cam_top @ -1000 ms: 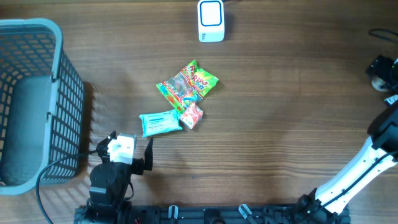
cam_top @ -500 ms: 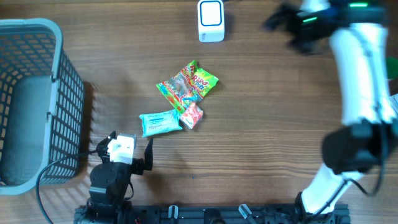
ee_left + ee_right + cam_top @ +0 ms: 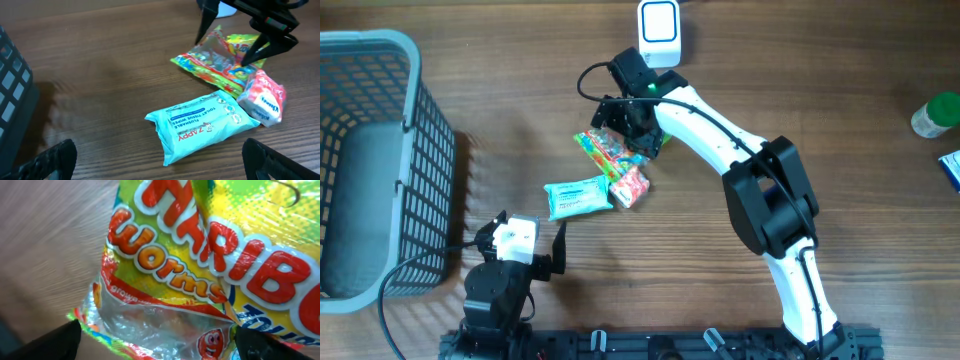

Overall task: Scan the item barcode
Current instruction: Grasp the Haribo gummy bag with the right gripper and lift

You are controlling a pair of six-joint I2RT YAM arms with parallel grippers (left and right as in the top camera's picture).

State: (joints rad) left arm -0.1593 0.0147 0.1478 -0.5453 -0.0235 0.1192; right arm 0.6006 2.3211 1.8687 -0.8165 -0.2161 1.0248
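Observation:
A yellow-green Haribo worms bag (image 3: 612, 150) (image 3: 220, 62) lies mid-table and fills the right wrist view (image 3: 200, 255). My right gripper (image 3: 632, 125) (image 3: 232, 37) (image 3: 160, 342) stands open right over it, one finger at each side of the bag. Just below the bag lie a teal wipes pack (image 3: 578, 197) (image 3: 207, 122) and a small red-and-white tissue pack (image 3: 630, 186) (image 3: 264, 96). The white scanner (image 3: 659, 33) stands at the far edge. My left gripper (image 3: 532, 222) (image 3: 160, 165) is open near the front edge, just short of the wipes pack, holding nothing.
A grey-blue mesh basket (image 3: 415, 150) stands at the left edge of the table. A green-capped bottle (image 3: 935, 112) and a blue item (image 3: 951, 168) sit at the far right. The right arm spans the table from front right to the bag.
The right arm has swung from the far right edge across the back of the table and come down over the Haribo bag. The left arm and the items have not moved.

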